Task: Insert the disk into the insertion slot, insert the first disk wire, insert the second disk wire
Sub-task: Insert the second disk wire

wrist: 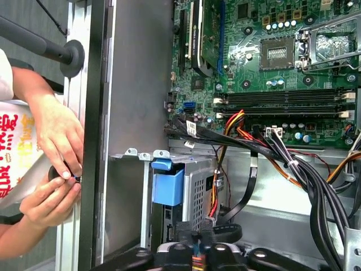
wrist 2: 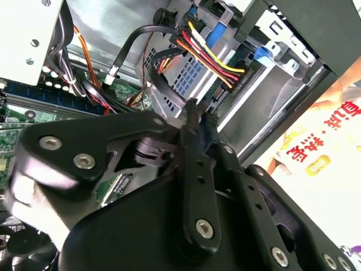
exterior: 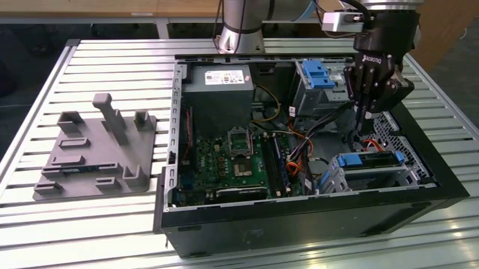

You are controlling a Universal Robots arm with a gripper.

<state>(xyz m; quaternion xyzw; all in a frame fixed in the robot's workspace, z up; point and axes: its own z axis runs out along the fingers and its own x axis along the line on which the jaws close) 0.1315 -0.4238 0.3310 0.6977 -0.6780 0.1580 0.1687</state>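
The disk (exterior: pixel 371 160), silver in a blue carrier, lies inside the insertion slot (exterior: pixel 378 178), a small perforated metal cage in the open computer case's near corner at the exterior view's right. Its blue carrier end (wrist: pixel 168 185) and the slot's perforated wall (wrist: pixel 198 183) also appear in the first wrist view. My black gripper (exterior: pixel 358 126) hangs fingers-down just above and behind the cage. Its fingers are shut (wrist 2: pixel 193 108) on a small dark connector at the end of a black disk wire (wrist 2: pixel 161 79). A connector with red, yellow and orange wires (wrist 2: pixel 211 56) lies just beyond the fingertips.
Thick cable bundles (wrist: pixel 304 169) cross between the motherboard (exterior: pixel 232 162) and the cage. A taller grey bay with a blue latch (exterior: pixel 316 75) stands behind the gripper. A person's hands (wrist: pixel 53 164) work just outside the case wall. A grey fixture (exterior: pixel 93 151) sits on the slatted table.
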